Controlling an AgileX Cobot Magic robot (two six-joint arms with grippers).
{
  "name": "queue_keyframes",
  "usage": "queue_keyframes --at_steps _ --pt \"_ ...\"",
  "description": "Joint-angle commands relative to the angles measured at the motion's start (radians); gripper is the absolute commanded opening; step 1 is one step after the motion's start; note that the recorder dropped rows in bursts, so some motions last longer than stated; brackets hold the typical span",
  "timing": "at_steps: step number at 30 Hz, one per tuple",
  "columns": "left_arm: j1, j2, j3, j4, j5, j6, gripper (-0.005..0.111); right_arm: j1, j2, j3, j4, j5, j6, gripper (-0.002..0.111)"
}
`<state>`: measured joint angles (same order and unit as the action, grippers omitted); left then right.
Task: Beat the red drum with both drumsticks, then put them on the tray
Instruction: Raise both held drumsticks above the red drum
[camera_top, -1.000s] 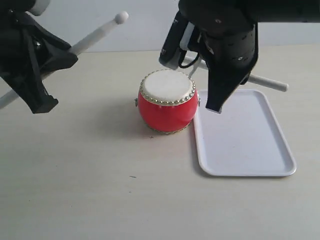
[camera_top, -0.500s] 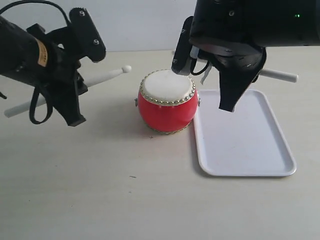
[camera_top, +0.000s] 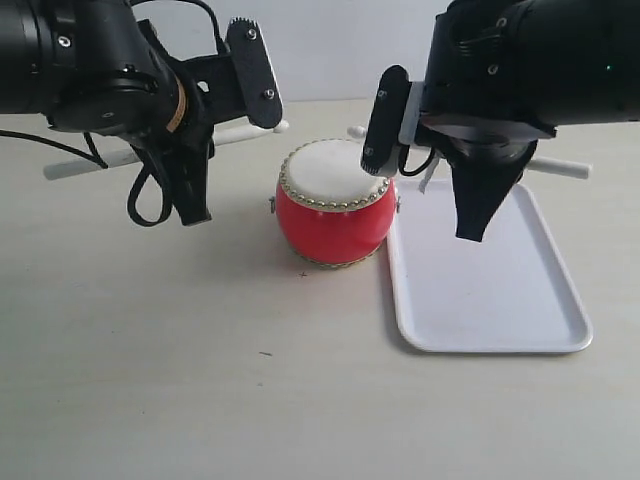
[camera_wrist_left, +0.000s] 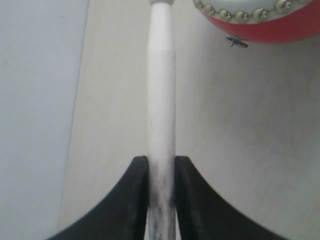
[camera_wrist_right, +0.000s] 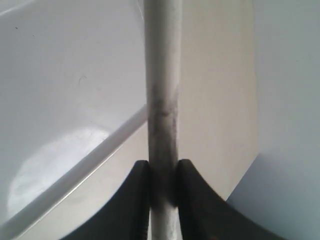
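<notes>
The red drum (camera_top: 334, 212) with its cream skin stands mid-table, and its studded rim (camera_wrist_left: 250, 15) shows in the left wrist view. The white tray (camera_top: 500, 290) lies just right of it. My left gripper (camera_top: 215, 138) is shut on one drumstick (camera_top: 80, 166), which lies nearly level with its tip close to the drum's far left rim. In the left wrist view this stick (camera_wrist_left: 161, 90) runs out from the gripper (camera_wrist_left: 161, 167). My right gripper (camera_top: 430, 160) is shut on the other drumstick (camera_top: 560, 167) above the tray's far end; this stick (camera_wrist_right: 162, 75) passes through the gripper (camera_wrist_right: 163, 171) over the tray (camera_wrist_right: 60, 70).
Pale bare tabletop (camera_top: 200, 360) spreads in front of the drum and tray. A light wall (camera_top: 320, 50) runs along the table's far edge. Both black arms are held high on either side of the drum.
The left arm has swung down and toward the drum, bringing its stick from steeply raised to nearly level. The right arm has shifted a little right and lower with its stick.
</notes>
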<state>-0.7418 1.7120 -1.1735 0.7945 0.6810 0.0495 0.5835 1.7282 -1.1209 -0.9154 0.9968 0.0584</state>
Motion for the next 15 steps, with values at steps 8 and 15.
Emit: queue_keyframes --at_steps 8,15 --pt "-0.005 0.023 -0.013 0.012 -0.104 -0.016 0.0 -0.003 -0.004 0.008 -0.066 -0.024 -0.011 0.0" --pt "-0.005 0.057 -0.013 0.026 -0.131 -0.267 0.0 -0.003 -0.004 0.008 -0.099 -0.036 0.132 0.0"
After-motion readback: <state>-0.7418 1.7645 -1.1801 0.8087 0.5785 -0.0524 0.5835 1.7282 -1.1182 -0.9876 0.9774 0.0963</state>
